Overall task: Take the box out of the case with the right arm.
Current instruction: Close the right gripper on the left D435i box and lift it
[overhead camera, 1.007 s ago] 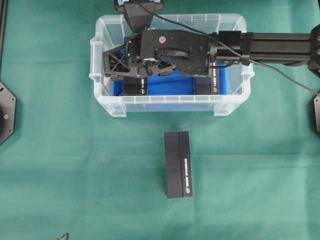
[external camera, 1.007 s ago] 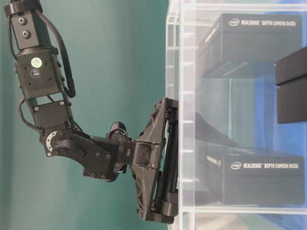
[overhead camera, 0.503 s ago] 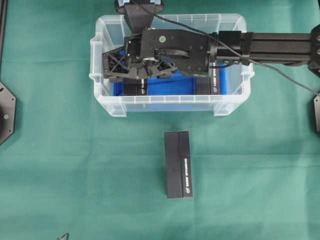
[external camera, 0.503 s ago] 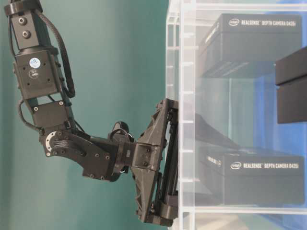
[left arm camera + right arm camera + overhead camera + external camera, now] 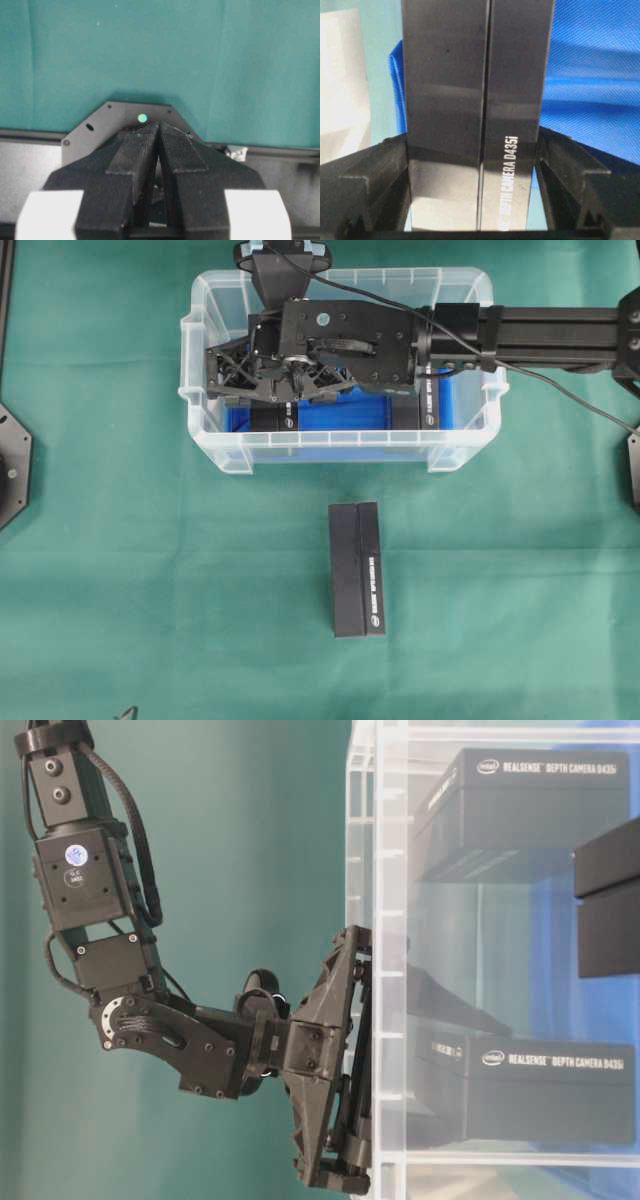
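Box (image 5: 475, 115) (glossy black slab) between ribbed fingers (image 5: 380, 170)

Right gripper (image 5: 430, 1020) inside case (image 5: 375, 840)

worktop (image 5: 150, 570): covered edge to edge with a green cloth, faintly creased
cloth: matte, one plain colour
light: even, soft, weak shadows
black plates (image 5: 12, 465): at the left and right edges of the overhead view

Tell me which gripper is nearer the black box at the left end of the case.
Right. The right gripper straddles that box inside the case, a finger along each side. The left gripper is shut over a black plate at the table's edge, off by itself.
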